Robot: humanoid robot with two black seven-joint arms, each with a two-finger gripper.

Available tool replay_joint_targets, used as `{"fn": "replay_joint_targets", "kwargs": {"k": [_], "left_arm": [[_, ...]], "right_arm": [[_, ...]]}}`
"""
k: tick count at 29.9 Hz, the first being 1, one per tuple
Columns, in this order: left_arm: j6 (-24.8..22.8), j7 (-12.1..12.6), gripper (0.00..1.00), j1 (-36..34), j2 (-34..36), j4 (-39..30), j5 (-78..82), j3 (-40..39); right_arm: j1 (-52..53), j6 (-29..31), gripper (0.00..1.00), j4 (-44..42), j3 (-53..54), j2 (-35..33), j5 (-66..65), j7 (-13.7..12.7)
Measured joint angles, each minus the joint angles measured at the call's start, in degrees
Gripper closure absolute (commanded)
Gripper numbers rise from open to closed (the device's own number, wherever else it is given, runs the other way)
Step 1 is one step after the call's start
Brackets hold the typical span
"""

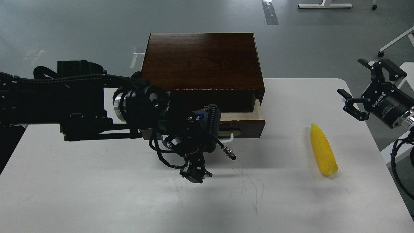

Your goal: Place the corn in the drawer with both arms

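Corn point(323, 149) bright yellow, kernel rows; drawer point(241, 120) dark brown, pale inside; table point(291, 200) white.

White table point(97, 200): brown box point(202, 58), yellow corn point(323, 149).

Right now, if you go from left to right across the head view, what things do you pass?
left gripper → drawer → corn → right gripper

Single head view: looks forward and down over white table point(97, 200), moderately near; floor beyond.
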Motion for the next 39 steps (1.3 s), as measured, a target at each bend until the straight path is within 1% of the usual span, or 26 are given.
{"fn": "replay_joint_targets", "kwargs": {"k": [18, 24, 27, 33, 39], "left_arm": [[0.1, 0.0, 0.02, -2.1, 0.6, 0.3, 0.2, -0.1], [0.0, 0.0, 0.02, -3.0, 3.0, -0.2, 0.2, -0.7], [0.0, 0.0, 0.02, -4.2, 4.9, -1.6, -0.6, -1.3], [0.0, 0.0, 0.02, -6.0, 10.0, -6.0, -10.4, -6.8], [0.0, 0.0, 0.02, -6.7, 13.6, -6.6, -19.0, -15.0]], "right_arm": [[0.1, 0.0, 0.00, 0.3, 0.0, -0.1, 0.0, 0.0], [0.1, 0.0, 0.00, 0.4, 0.0, -0.3, 0.0, 0.0], [0.1, 0.0, 0.00, 0.5, 0.0, -0.5, 0.0, 0.0], [0.1, 0.0, 0.00, 0.5, 0.0, -0.9, 0.0, 0.0], [0.1, 0.0, 0.00, 0.4, 0.0, -1.1, 0.0, 0.0]]}}
